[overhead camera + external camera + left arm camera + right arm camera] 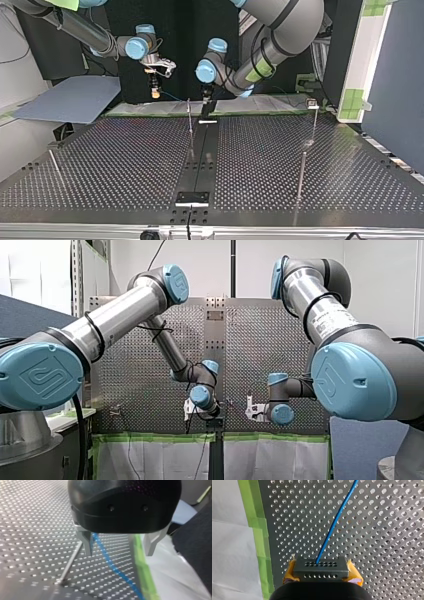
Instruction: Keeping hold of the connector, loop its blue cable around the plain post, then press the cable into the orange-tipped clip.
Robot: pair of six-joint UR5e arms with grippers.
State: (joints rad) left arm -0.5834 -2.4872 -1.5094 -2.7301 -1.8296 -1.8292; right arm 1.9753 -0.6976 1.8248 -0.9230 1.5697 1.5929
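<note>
My right gripper (320, 571) is shut on a dark grey connector (321, 567) between its yellow pads (289, 573). The blue cable (334, 522) runs out of the connector over the perforated table. In the top view my right gripper (156, 89) hangs above the table's far edge, and the cable (171, 95) leads toward my left gripper (207, 104). My left gripper (119, 548) is open; the cable (110, 562) passes between its metal fingers (87, 543), untouched, close to one of them. A thin plain post (190, 119) stands just beside this gripper, seen below it as post (71, 561).
More thin posts stand on the table: one (301, 175) at the top view's right, one (55, 167) at its left, and one at the far right carrying a small clip (312, 104). Green tape (142, 567) and white sheeting edge the table's far side.
</note>
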